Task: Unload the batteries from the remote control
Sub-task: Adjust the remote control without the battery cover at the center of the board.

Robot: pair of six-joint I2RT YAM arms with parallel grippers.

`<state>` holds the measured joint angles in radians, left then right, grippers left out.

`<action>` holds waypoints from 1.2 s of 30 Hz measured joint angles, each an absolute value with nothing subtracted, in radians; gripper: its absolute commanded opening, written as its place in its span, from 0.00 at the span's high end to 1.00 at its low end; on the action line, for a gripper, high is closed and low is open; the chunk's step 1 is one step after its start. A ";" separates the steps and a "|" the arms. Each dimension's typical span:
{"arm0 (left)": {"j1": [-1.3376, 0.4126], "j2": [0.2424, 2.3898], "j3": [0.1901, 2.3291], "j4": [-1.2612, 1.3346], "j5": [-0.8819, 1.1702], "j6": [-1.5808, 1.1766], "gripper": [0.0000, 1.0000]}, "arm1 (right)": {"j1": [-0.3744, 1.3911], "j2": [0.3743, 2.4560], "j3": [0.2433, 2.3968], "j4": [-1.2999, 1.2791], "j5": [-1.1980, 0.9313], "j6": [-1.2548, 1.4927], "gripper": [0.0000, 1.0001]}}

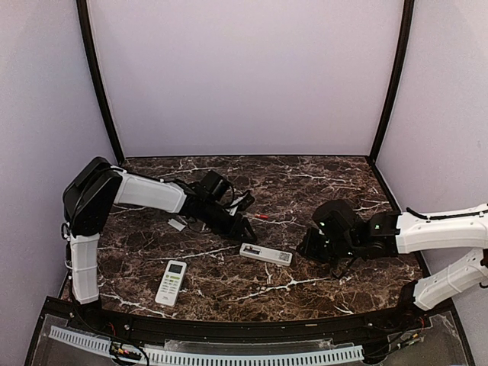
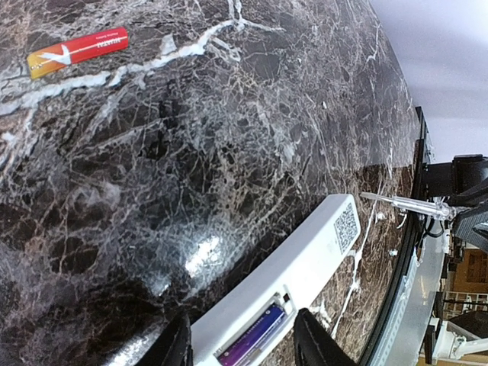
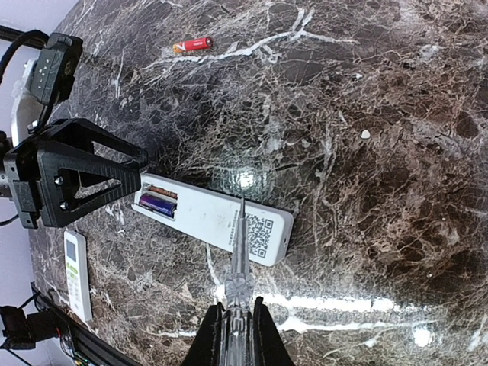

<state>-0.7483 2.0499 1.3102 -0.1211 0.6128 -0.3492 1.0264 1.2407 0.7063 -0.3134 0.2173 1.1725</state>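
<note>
So, status at that point: the remote point(image 3: 221, 217) lay back-up in the middle of the worktop point(image 1: 320, 198), cover off and compartment exposed. Two batteries sat in it side by side, a purple cell point(image 3: 155, 203) and a darker reddish one point(image 3: 164, 192) next to it. One red battery point(image 3: 194, 44) lay loose on the marble, well apart from the remote, so the unload looked partly done.

The left end effector point(image 2: 242, 314) hovered open just behind the compartment end, its fingers not yet astride the remote. It was probably going to keep the body from sliding while the cells got levered.

The right end effector point(image 3: 238, 305) was closed on a clear pick point(image 3: 239, 252), whose tip pointed along the remote's back, between the QR label and the compartment. It was not at the cells yet. A thin tool made sense, since the fingers looked too wide for the slot.

A second remote point(image 1: 171, 282) sat face-up nearer the left base, untouched.

Likely next: get the pick tip under the purple cell's end. The risk was the cell popping out and rolling.
</note>
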 measured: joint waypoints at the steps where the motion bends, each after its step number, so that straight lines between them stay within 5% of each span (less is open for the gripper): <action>1: -0.750 2.052 1.310 -0.121 0.616 -0.345 0.55 | 1.026 1.241 0.706 -0.313 0.217 1.172 1.00; 21: -0.806 2.053 1.325 -0.154 0.586 -0.257 0.57 | 1.026 1.142 0.680 -0.385 0.252 1.194 1.00; 36: -0.940 1.898 1.117 -0.156 0.609 -0.417 0.56 | 1.026 1.133 0.668 -0.400 0.262 1.199 1.00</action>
